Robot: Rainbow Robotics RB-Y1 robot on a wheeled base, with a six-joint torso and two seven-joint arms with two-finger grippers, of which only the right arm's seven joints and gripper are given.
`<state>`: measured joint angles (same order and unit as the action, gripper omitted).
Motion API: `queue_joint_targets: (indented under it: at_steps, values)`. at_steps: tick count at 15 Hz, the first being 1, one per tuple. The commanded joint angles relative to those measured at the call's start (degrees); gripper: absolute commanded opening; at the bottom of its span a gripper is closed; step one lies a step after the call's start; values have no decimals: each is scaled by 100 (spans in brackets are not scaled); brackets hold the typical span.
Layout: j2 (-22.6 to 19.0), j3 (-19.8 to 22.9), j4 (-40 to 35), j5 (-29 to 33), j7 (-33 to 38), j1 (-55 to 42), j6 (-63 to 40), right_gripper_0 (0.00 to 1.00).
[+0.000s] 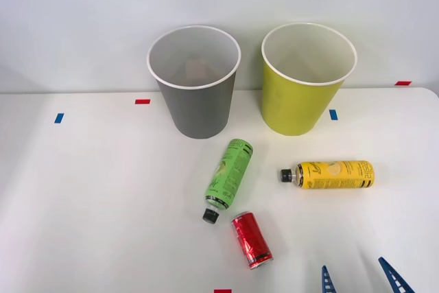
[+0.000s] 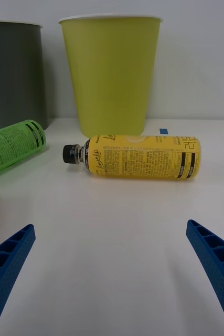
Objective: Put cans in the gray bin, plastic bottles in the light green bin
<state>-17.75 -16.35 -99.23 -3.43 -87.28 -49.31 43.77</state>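
between gripper (image 2: pixel 112 273) and yellow bottle (image 2: pixel 143 156): bare table (image 2: pixel 112 220).

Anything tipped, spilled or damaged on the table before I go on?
Nothing spilled or damaged. The gray bin and light green bin stand upright; the green bottle, yellow bottle and red can lie on their sides, unsorted.

Red can (image 1: pixel 251 239), yellow-labelled bottle (image 1: pixel 328 174), green-labelled bottle (image 1: pixel 227 179), blue ribbed pincer (image 1: pixel 361 280).
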Motion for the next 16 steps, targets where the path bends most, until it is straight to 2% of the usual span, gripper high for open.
queue_joint_targets:
  at_steps: [1,16]
  values:
    - [0,0,0,0,0,0,0,100]
    - [0,0,0,0,0,0,0,100]
